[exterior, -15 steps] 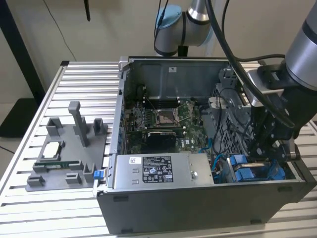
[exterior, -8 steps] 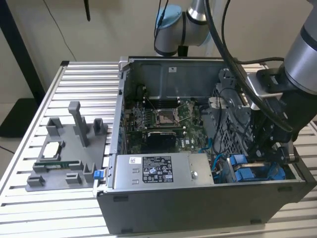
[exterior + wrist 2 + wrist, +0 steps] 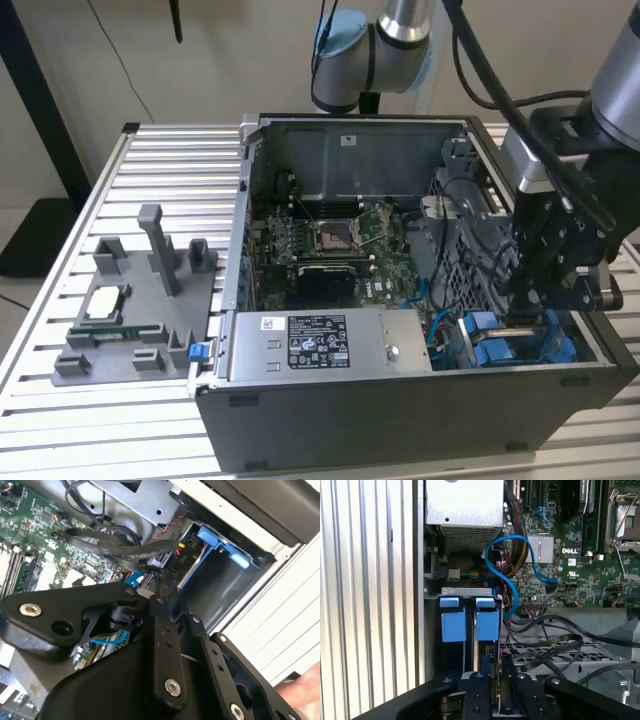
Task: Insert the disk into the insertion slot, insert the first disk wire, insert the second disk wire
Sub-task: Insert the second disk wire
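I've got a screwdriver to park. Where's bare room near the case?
Slatted table is bare along the exterior view's left edge, beside the grey fixture, and behind it. Crowded: inside the case, with cables and gripper by the blue drive frames.

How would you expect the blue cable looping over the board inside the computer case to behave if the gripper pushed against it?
The blue cable would probably bend aside, since it already lies in a loose curved loop. It looks thin and flat, so it is likely light and gives little resistance. One end appears plugged into the green board, so a hard push might strain that plug.
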Controlling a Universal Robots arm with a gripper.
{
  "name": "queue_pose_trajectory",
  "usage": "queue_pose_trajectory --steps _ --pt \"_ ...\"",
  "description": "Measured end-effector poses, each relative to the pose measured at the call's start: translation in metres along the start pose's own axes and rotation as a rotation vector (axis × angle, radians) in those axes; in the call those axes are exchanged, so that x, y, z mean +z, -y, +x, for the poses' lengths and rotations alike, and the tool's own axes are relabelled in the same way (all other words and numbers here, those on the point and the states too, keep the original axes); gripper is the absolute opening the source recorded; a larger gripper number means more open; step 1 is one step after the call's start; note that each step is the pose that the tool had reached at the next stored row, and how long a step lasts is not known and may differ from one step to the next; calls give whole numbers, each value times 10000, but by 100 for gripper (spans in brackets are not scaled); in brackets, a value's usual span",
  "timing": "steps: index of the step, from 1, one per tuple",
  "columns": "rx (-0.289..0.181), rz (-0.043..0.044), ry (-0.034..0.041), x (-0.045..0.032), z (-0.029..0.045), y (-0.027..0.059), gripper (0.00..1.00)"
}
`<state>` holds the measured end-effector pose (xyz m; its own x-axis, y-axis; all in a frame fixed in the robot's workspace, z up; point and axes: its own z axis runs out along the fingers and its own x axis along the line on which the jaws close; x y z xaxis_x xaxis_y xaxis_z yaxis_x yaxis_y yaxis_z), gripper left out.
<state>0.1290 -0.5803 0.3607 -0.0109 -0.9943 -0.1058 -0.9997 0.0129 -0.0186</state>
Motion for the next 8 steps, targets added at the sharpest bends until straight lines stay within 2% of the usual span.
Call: queue_pose_trajectory --steps 4,8 --pt "0 0 -1 -178 -18 3 100" --pt "-1 0 -10 -184 -19 4 100"
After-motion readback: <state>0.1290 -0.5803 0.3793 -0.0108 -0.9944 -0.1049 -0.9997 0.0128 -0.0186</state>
